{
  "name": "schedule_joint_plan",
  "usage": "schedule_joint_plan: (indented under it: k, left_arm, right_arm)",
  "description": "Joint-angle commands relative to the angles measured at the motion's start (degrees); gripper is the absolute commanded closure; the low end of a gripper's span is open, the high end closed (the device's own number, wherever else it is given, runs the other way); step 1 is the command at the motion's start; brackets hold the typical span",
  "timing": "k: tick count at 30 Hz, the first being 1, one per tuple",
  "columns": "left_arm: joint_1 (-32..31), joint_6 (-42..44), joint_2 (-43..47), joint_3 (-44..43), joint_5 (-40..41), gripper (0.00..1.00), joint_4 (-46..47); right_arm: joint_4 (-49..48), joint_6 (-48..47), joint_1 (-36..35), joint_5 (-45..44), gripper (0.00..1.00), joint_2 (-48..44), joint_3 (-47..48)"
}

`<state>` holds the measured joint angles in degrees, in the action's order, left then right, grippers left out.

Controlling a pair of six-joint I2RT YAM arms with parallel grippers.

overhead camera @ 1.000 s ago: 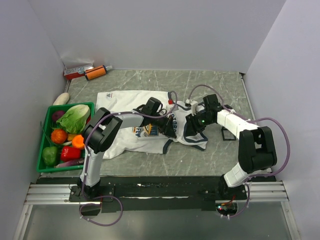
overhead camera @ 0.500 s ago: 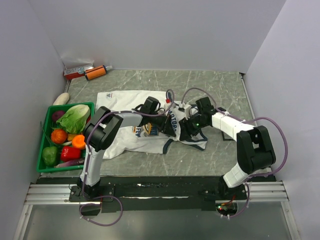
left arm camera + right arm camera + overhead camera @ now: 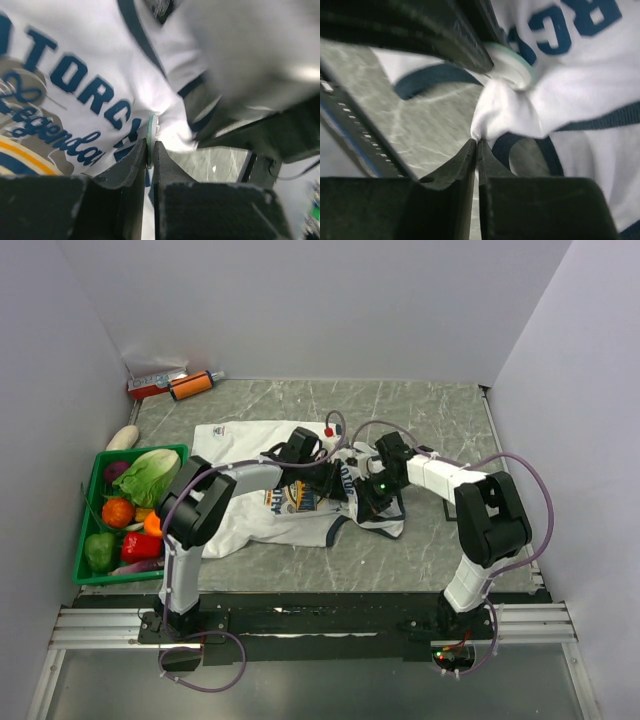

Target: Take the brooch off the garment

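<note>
The pale green brooch (image 3: 152, 129) sits by the chest lettering of the garment (image 3: 245, 440), pinched edge-on by the left gripper (image 3: 151, 150). Just beside it, the right gripper (image 3: 477, 146) nips a bunched fold of white cloth. The garment lies spread mid-table (image 3: 440, 415).

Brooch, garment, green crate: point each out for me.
brooch (image 3: 512, 65): right wrist view, pale green disc face.
garment (image 3: 240, 440): top external view, white cloth near its upper left.
green crate (image 3: 108, 452): top external view, far rim.
</note>
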<state>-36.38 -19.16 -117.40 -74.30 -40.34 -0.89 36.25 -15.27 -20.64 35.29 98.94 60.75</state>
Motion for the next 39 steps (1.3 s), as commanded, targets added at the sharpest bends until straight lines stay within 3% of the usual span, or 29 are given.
schedule_joint_plan:
  k: [1, 12, 15, 16, 17, 21, 26, 32, 39]
  left_arm:
    - [-0.8, -1.2, 5.1, 0.5, 5.4, 0.99, 4.6]
    - [-5.7, -8.5, 2.2, 4.3, 6.9, 0.99, 20.2]
    - [-5.0, -9.8, 1.0, 4.5, 3.3, 0.99, 24.2]
    - [-4.8, -10.6, 0.7, 4.6, 0.4, 0.99, 25.2]
    - [-4.4, -11.2, 0.4, 5.0, -1.0, 0.99, 26.3]
    - [-2.8, -12.3, -0.5, 5.4, -5.2, 0.99, 28.8]
    - [-2.4, -14.9, -4.1, 1.0, -11.9, 0.99, 30.5]
    - [-0.4, -22.1, -5.2, 2.5, -15.0, 0.99, 39.4]
    - [-0.4, -24.8, -5.6, 2.2, -19.0, 0.99, 43.4]
  right_arm:
    - [4.1, 4.0, -0.4, 6.6, 0.91, 0.6, 5.8]
    - [6.6, 5.8, 0.4, 15.2, 0.89, 2.8, 8.6]
    - [8.7, 4.9, 1.6, 15.3, 0.77, 1.3, 9.0]
    - [9.3, 4.7, 2.2, 14.7, 0.66, 0.6, 9.3]
    - [9.9, 4.1, 3.1, 14.5, 0.61, -0.3, 9.4]
    - [13.8, 0.2, 8.1, 13.1, 0.49, -4.5, 12.6]
    - [15.8, -4.2, 13.2, 12.8, 0.48, -6.1, 17.6]
    - [7.6, -11.1, 13.9, 6.6, 0.46, -9.1, 9.9]
    - [7.0, -14.7, 13.9, 5.9, 0.45, -7.2, 6.7]
